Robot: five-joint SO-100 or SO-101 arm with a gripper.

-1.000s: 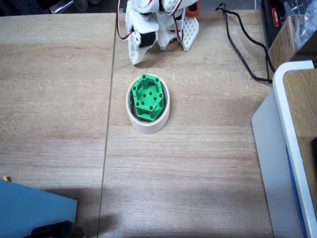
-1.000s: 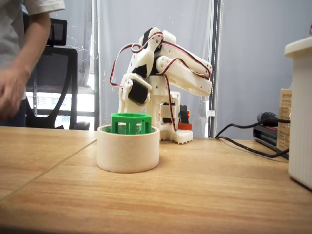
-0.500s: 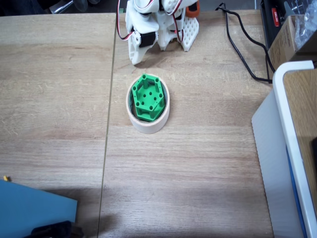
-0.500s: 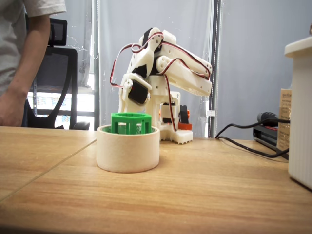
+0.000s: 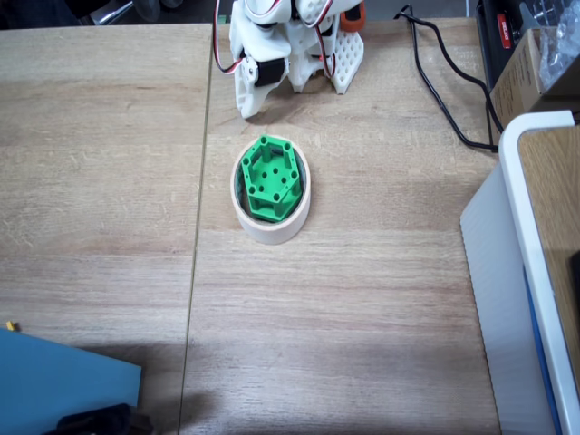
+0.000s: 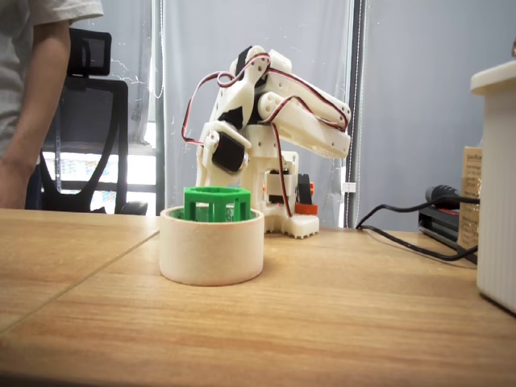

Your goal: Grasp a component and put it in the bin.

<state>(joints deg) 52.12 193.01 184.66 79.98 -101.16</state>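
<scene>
Nearest in the low fixed view lies bare wooden table (image 6: 339, 322), and just beyond it stands the bin (image 6: 212, 246), a cream roll of tape resting flat on its end. Inside its ring sits the component (image 6: 216, 202), a green hexagonal piece whose windowed wall rises above the bin's rim; from above, the component (image 5: 269, 178) fills most of the opening of the bin (image 5: 272, 228) and looks slightly tilted, its holed floor facing up. By the look of things the placing is done. Judging by its thin walls and cut-outs, the piece is probably light, rigid plastic, hard and a little slippery to smooth fingers but not fragile; two opposite flat sides of the raised rim, which stand clear of the tape, would be the likeliest place to pinch it, and the tape ring itself is light enough to drag along if the piece binds. Farther back the arm (image 6: 266, 121) is folded over its base, well apart from the bin, and whether its fingers are parted or closed I cannot tell. At the far left a person's arm (image 6: 32, 113) hangs beside a chair (image 6: 97, 137); at the right a black cable (image 6: 411, 242) runs toward a white container (image 6: 496, 185).
</scene>
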